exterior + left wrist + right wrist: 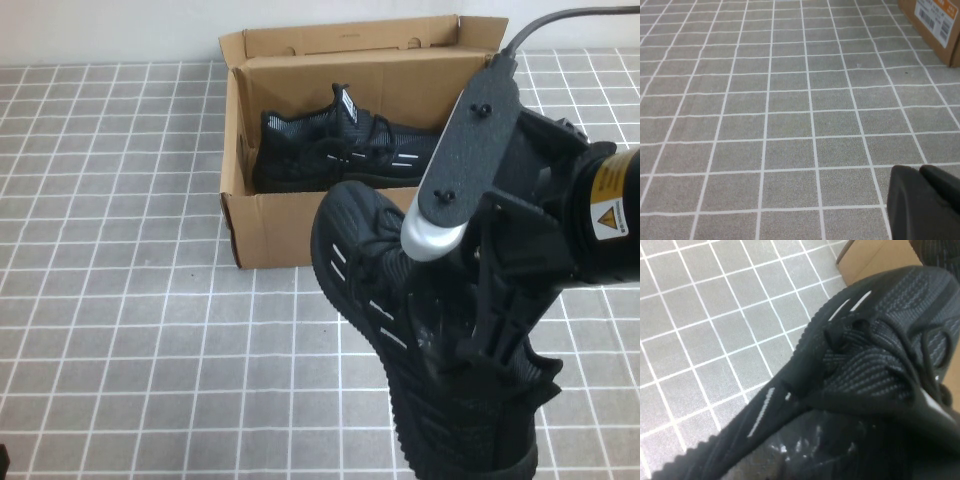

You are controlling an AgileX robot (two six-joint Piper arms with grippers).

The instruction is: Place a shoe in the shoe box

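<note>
The black mesh shoe [365, 255] with white dash marks hangs tilted in front of the brown cardboard shoe box [270, 225], toe pointing toward the box's front wall. My right gripper [470, 345] is shut on the shoe's tongue, its fingertips hidden by the shoe. In the right wrist view the shoe [875, 340] fills the picture, with the box corner [880, 260] beyond the toe. A near-identical black shoe [340, 145] lies inside the box. My left gripper [927, 202] is shut and empty, low over the floor at the left.
The box's flap lid [350, 40] stands open at the back. The box's side with a white barcode label [935, 22] shows in the left wrist view. Grey tiled surface [120, 300] lies all around.
</note>
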